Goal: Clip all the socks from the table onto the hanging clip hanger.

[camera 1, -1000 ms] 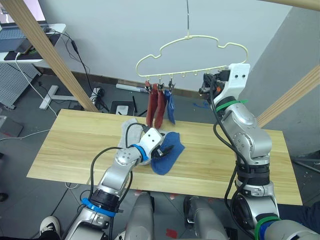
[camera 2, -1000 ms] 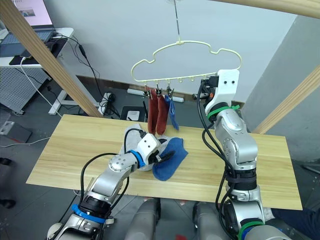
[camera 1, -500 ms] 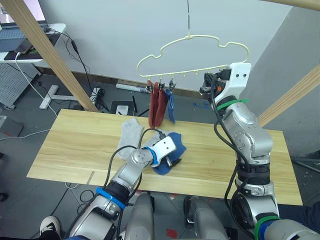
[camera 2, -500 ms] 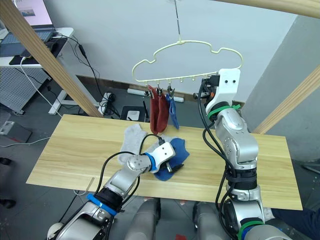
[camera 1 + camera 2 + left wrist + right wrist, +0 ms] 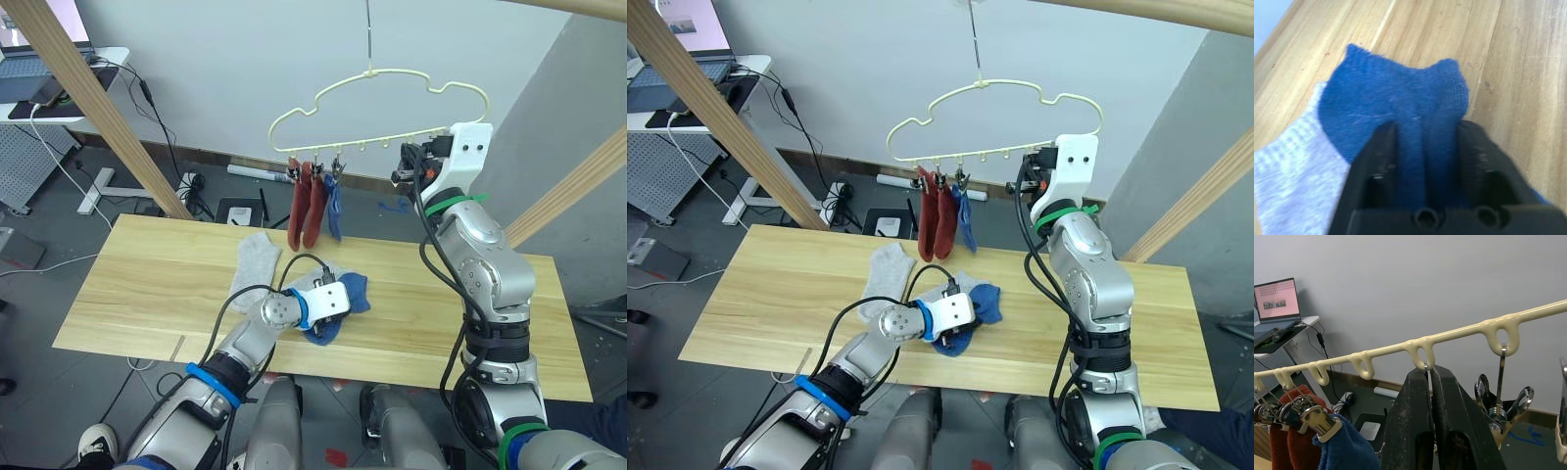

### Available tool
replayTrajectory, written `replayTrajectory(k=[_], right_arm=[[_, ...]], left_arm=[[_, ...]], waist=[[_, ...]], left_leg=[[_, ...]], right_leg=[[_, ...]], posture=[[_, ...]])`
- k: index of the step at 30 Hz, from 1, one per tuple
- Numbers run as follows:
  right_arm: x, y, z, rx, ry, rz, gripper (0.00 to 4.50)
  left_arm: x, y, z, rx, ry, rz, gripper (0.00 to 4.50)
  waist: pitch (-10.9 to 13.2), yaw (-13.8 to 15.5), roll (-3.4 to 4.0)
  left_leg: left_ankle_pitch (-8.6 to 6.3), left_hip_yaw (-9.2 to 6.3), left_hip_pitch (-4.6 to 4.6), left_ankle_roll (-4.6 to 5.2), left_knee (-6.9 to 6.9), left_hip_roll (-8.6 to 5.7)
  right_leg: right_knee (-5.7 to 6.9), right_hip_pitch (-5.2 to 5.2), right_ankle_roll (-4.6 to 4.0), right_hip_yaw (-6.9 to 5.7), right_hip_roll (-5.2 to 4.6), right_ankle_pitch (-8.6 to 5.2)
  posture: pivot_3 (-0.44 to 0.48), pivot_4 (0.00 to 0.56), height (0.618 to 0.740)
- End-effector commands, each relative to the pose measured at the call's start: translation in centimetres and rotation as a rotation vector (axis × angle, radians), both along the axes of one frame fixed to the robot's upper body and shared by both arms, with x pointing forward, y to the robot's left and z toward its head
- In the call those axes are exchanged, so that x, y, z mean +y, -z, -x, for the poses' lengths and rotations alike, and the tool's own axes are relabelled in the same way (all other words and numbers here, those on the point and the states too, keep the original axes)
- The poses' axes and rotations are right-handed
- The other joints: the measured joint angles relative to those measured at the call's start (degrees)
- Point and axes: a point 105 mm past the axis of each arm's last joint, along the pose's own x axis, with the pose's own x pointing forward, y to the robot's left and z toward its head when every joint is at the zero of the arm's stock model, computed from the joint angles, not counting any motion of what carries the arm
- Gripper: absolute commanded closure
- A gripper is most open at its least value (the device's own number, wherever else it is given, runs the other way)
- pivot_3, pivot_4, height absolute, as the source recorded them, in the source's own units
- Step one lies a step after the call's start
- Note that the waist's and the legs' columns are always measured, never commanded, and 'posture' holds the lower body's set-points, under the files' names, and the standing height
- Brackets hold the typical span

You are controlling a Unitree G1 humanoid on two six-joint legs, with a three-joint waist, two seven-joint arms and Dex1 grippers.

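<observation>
A blue sock (image 5: 355,292) lies bunched near the middle of the table (image 5: 147,284). My left gripper (image 5: 338,311) is shut on a fold of this blue sock (image 5: 1400,98). Partly under it lies one grey sock (image 5: 1288,166). Another grey sock (image 5: 257,257) lies flat to its left. Above hangs the pale yellow clip hanger (image 5: 372,71), with two rust red socks (image 5: 306,206) and a blue sock (image 5: 333,211) clipped at its left end. At the hanger's right end, my right gripper (image 5: 1429,374) is shut on a clip under the hanger bar (image 5: 1388,347).
Thick wooden poles (image 5: 98,108) slant across the left and right of the scene. A free metal clip (image 5: 1503,401) hangs next to the right gripper. A desk with a laptop (image 5: 39,78) and floor cables sit behind the table at the left.
My left gripper stood open over the blue sock on the table, then shut on it and bunched it up. The right gripper stayed at the hanger.
</observation>
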Motion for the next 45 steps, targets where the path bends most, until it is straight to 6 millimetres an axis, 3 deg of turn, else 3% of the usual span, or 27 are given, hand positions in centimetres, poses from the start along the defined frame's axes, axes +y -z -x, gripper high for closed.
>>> replayTrajectory(k=[1,3,5,8,13,19,23,28,45], right_arm=[[-1.8,1.4,-0.4,0.058,0.062,-0.010,4.50],[-1.8,1.3,-0.4,0.057,0.062,-0.009,4.50],[-1.8,1.3,-0.4,0.057,0.061,-0.009,4.50],[-1.9,1.3,-0.5,0.058,0.059,-0.007,4.50],[-1.9,1.9,-0.8,0.124,0.026,-0.080,4.50],[-2.2,2.6,-1.4,0.329,-0.065,-0.352,4.50],[-1.6,2.7,-1.2,0.473,-0.159,-0.502,4.50],[-0.8,2.4,-0.6,0.578,-0.257,-0.549,4.50],[0.2,2.3,0.4,0.648,-0.300,-0.561,4.50]], left_arm=[[1.3,1.2,0.1,0.009,-0.051,-0.020,4.13],[1.6,0.6,-0.4,-0.020,-0.080,0.002,4.48],[1.8,-0.8,-1.1,-0.050,-0.128,0.094,4.48],[1.7,-4.6,-1.6,-0.081,-0.180,0.338,4.48],[1.9,-8.9,0.2,-0.162,-0.107,0.540,4.48],[1.3,-12.5,2.7,-0.346,0.037,0.553,4.48],[0.6,-13.6,3.2,-0.449,0.096,0.527,4.48],[-0.1,-14.4,2.7,-0.513,0.099,0.529,4.48],[-0.4,-15.7,1.1,-0.585,0.087,0.544,4.48]], waist=[[0.00,-0.01,0.00],[0.00,-0.01,0.00],[0.00,-0.07,0.00],[0.01,-0.10,0.00],[0.01,0.05,0.00],[0.01,0.05,0.01],[0.00,0.16,0.02],[0.00,0.15,0.02],[0.00,-0.10,0.03]], left_leg=[[0.00,0.00,0.00,0.00,0.00,0.00],[0.00,0.00,0.00,0.00,0.00,0.00],[0.00,0.00,0.00,0.00,0.00,0.01],[0.00,-0.01,-0.02,0.00,0.00,0.02],[0.00,-0.01,-0.08,0.00,-0.02,-0.02],[0.01,0.00,-0.04,0.01,-0.02,0.03],[0.03,0.07,-0.04,0.05,-0.02,0.03],[0.02,0.10,-0.08,0.08,-0.04,-0.01],[0.02,0.10,-0.08,0.10,-0.11,0.01]], right_leg=[[0.00,0.00,0.00,0.00,0.00,0.00],[0.00,0.00,0.00,0.00,0.00,0.00],[0.00,-0.01,0.00,0.00,0.00,0.00],[0.02,-0.03,0.00,-0.02,0.00,0.00],[-0.05,-0.02,0.00,-0.02,-0.05,0.00],[0.00,0.01,-0.01,-0.06,-0.05,0.00],[-0.02,0.03,-0.02,-0.07,-0.10,0.00],[-0.07,0.02,-0.03,-0.05,-0.13,-0.01],[-0.11,0.00,-0.02,-0.05,-0.08,-0.02]], posture=[[0.091,0.286,0.740],[0.095,0.287,0.740],[0.097,0.287,0.740],[0.107,0.288,0.740],[0.116,0.289,0.740],[0.124,0.288,0.740],[0.126,0.288,0.740],[0.123,0.291,0.740],[0.113,0.294,0.740]])
